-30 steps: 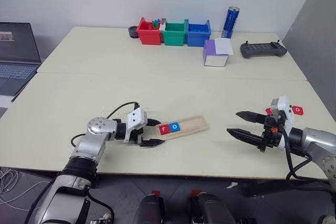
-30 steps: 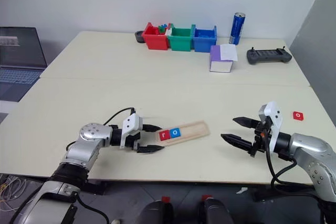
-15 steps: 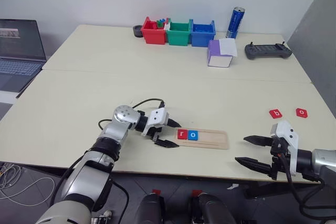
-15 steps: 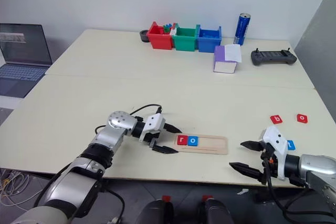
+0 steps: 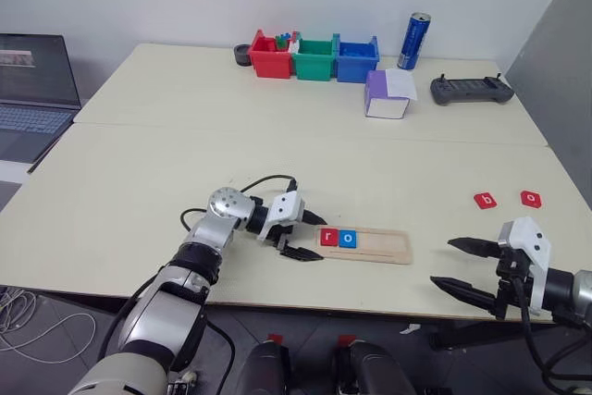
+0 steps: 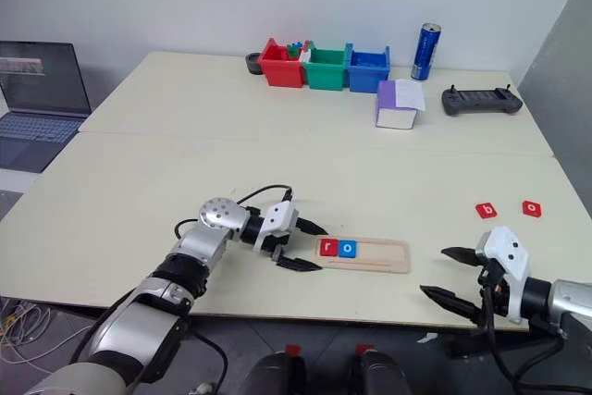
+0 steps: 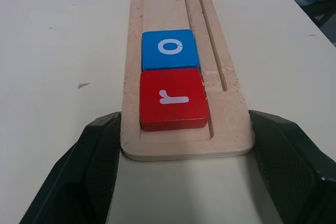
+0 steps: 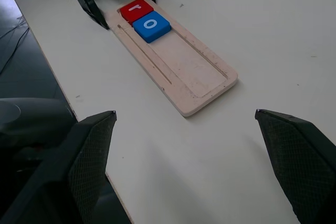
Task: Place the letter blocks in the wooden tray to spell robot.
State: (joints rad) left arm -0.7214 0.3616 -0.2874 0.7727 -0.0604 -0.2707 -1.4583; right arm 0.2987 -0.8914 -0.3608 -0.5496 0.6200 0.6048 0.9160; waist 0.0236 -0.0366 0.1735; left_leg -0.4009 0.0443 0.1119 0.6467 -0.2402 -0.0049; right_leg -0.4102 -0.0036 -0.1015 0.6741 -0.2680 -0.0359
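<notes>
The wooden tray (image 5: 375, 244) lies flat near the table's front edge. A red block "r" (image 5: 328, 237) and a blue block "o" (image 5: 347, 239) sit side by side at its left end. My left gripper (image 5: 308, 236) holds that end, one finger pressed against each long side (image 7: 100, 150). Two red blocks, "b" (image 5: 485, 200) and "o" (image 5: 530, 198), lie loose on the table at the right. My right gripper (image 5: 442, 263) hangs open over the front edge, to the right of the tray and in front of those blocks, with nothing between its fingers.
Red (image 5: 265, 55), green (image 5: 313, 57) and blue (image 5: 355, 57) bins line the far edge beside a blue can (image 5: 413, 41). A purple-and-white box (image 5: 384, 94) and a black controller (image 5: 469, 90) sit at the back right. A laptop (image 5: 32, 85) stands far left.
The tray has swung from slanted to straight and slid right with my left gripper on its end. My right gripper has drawn back toward the front right. The camera view shifted too.
</notes>
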